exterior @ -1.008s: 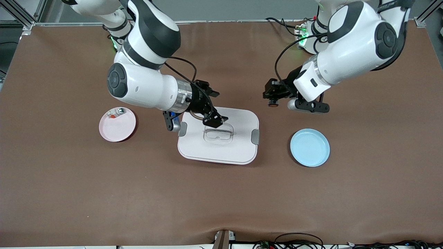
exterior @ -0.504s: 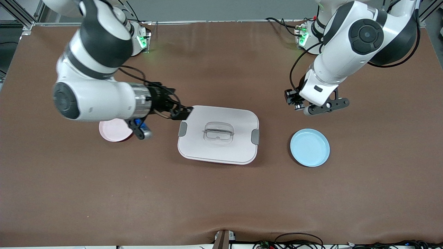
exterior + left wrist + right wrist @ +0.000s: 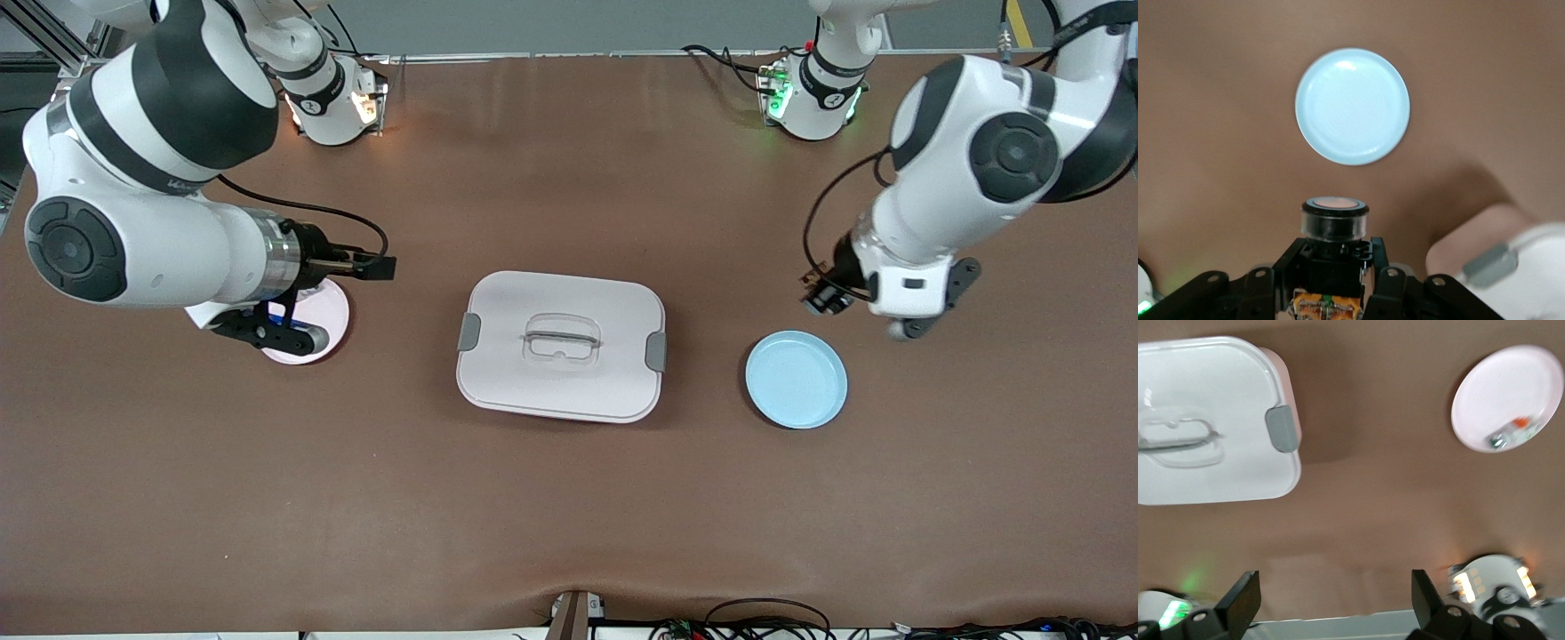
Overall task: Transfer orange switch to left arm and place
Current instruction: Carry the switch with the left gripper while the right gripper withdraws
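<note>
front: high, faces robots | wrists: look down at table | shared: box (image 3: 561, 346), blue plate (image 3: 1352, 105)

Both arms are glossy white shells broken by black bands and round black joint caps. The right arm (image 3: 151, 222) carries a ribbed silver collar and a looping black cable at its wrist. The left arm (image 3: 969, 178) trails a similar black cable. Each white base glows: green at 1 o'clock, amber at 11 o'clock.

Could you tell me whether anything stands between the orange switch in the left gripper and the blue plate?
Nothing visible does: the left gripper, shut on the orange switch, hangs beside the blue plate, with only bare table between them.
</note>
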Motion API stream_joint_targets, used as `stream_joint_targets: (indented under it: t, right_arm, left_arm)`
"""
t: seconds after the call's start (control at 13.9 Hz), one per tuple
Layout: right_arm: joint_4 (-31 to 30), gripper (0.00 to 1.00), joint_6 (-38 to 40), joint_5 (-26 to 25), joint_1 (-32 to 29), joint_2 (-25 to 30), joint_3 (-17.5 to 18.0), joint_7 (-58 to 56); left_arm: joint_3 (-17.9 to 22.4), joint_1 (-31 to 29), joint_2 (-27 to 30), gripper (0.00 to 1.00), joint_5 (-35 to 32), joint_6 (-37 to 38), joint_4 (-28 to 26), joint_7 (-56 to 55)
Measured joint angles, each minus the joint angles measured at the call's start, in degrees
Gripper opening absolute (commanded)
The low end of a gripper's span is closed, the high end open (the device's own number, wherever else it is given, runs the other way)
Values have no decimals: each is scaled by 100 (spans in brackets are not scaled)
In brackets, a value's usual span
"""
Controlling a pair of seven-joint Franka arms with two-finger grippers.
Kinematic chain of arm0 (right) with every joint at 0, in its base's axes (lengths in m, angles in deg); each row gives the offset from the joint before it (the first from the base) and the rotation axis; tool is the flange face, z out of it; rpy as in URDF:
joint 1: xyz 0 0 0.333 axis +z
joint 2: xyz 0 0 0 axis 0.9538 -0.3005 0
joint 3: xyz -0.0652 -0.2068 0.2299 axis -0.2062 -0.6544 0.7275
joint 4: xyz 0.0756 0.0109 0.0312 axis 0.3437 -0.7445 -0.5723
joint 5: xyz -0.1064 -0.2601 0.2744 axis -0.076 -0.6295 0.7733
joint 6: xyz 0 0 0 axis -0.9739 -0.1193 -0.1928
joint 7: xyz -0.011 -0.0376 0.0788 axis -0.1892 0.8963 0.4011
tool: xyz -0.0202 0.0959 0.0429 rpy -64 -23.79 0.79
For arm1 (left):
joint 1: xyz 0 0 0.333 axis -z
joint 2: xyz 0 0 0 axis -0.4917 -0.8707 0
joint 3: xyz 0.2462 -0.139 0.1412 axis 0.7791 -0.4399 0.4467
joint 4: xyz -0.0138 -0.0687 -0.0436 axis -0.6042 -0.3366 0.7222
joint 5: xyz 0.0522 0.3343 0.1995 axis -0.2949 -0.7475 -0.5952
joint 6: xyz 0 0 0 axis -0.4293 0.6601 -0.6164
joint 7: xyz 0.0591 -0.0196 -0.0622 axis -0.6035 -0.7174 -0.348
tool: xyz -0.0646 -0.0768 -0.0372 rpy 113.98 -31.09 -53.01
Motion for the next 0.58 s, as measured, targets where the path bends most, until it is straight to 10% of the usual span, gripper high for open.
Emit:
stream_joint_targets:
  t: [0.58]
  right_arm:
    - [31, 100, 116, -1102, -354, 149, -9, -2355]
  left_arm:
    - [5, -275, -195, 0, -210, -1867, -923, -2332]
